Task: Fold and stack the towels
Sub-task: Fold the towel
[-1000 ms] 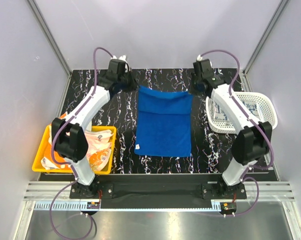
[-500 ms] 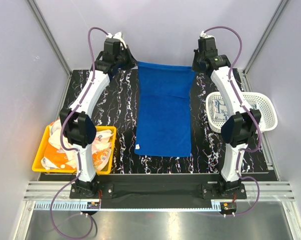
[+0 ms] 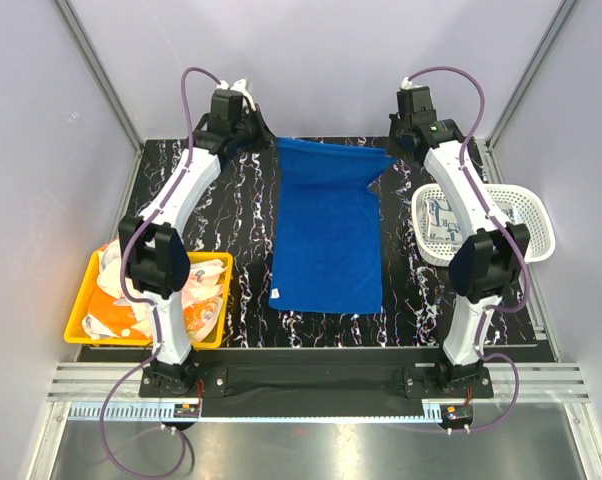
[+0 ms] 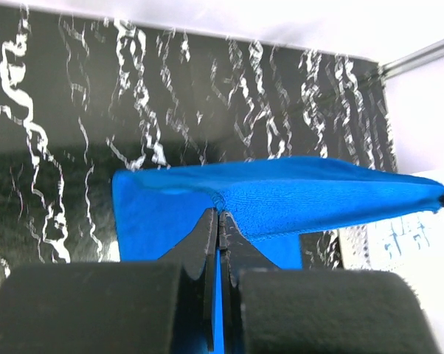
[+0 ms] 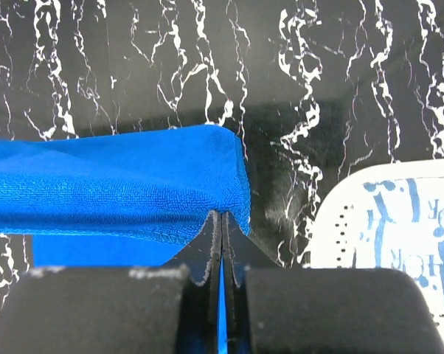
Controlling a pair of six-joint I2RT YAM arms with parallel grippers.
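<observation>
Moved: over the last half second we see the far edge of the blue towel [image 3: 326, 240] come nearer to the arm bases, still at a slight slant. Its 1 o'clock corner has come nearer to the arm bases, and the 11 o'clock corner has done so by about as much.
Blue towel: it lies lengthwise down the middle of the table [image 3: 241, 250], with its near edge flat at 6 o'clock. The far edge is lifted off the surface at both corners. We see a diagonal crease running in from the 1 o'clock corner.
Left gripper [image 4: 218, 221]: it is at 11 o'clock. In the left wrist view the jaws are pressed together on the towel's far left corner, with blue cloth pinched between them and the hem stretching off to the right.
Right gripper [image 5: 222, 219]: it is at 1 o'clock. The jaws are clamped on the far right corner, and the cloth rolls over just above the tips.
Bin [image 3: 101, 340]: it is yellow and sits at 8 o'clock, well apart from the blue towel. It holds crumpled orange-and-white towels [image 3: 206, 290].
Basket [image 3: 536, 230]: it is white and perforated and sits at 3 o'clock, beside the right arm. A white-and-blue towel [image 3: 441, 225] lies inside it.
</observation>
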